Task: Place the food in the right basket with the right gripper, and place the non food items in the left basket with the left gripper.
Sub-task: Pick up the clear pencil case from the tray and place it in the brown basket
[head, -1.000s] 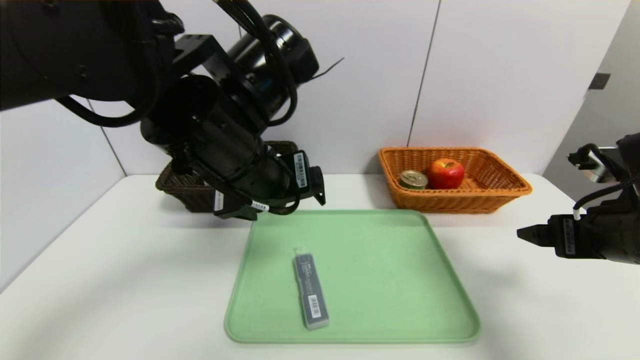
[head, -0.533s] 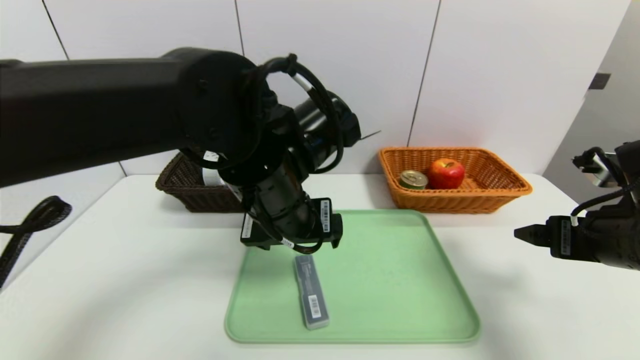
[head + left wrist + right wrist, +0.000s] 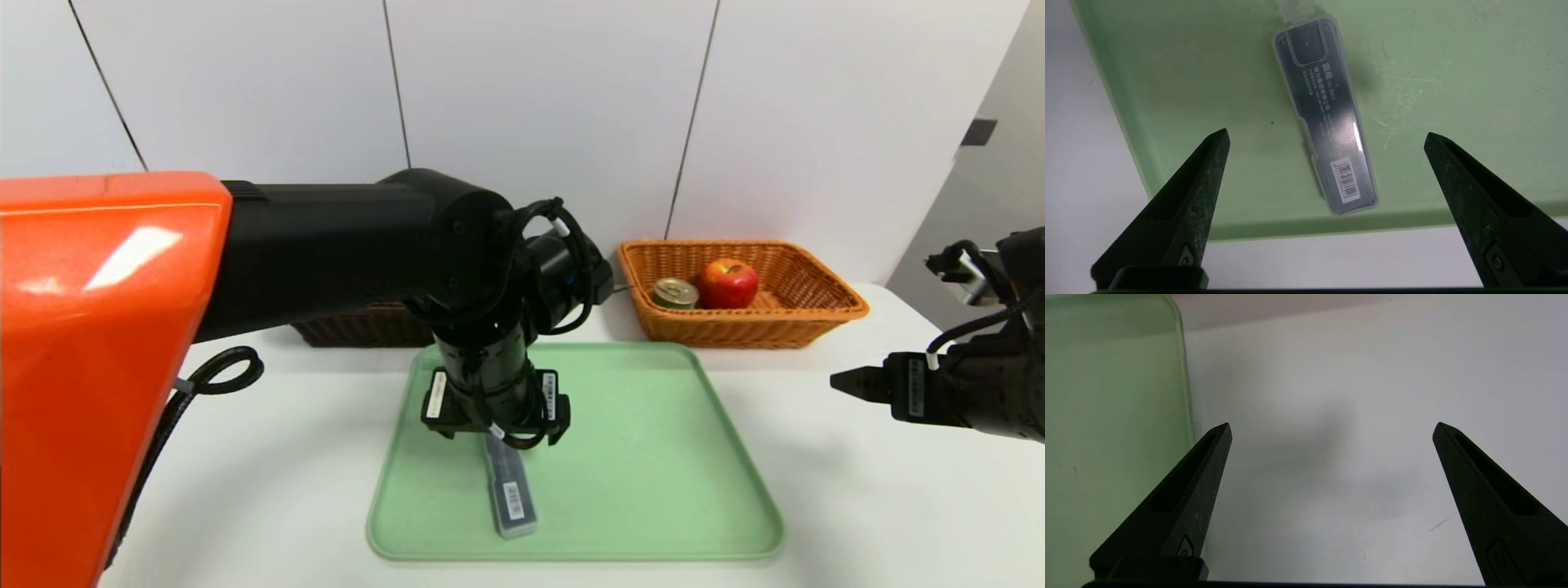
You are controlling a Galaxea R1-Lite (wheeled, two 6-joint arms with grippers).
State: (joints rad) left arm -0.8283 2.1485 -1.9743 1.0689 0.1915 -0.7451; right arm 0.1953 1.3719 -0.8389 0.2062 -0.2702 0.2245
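Observation:
A long dark case in clear plastic [image 3: 510, 496] [image 3: 1327, 122] lies on the green tray [image 3: 653, 457] [image 3: 1180, 102], near its front left. My left gripper [image 3: 495, 433] [image 3: 1326, 136] hangs open just above the case's far end, one finger on either side, not touching it. The dark left basket [image 3: 363, 325] is mostly hidden behind the left arm. The orange right basket [image 3: 816, 314] holds a red apple [image 3: 727, 282] and a tin can [image 3: 674, 293]. My right gripper [image 3: 853, 383] [image 3: 1331, 428] stands open and empty over the table right of the tray.
The white table [image 3: 857, 506] [image 3: 1372, 396] stretches around the tray, with a wall close behind the baskets. The tray's right edge [image 3: 1186, 388] shows beside the right gripper. The bulky left arm [image 3: 326, 245] blocks the view of the table's left side.
The left arm has swung from the dark basket forward and down over the tray, ending above the case. The right gripper has crept slightly left.

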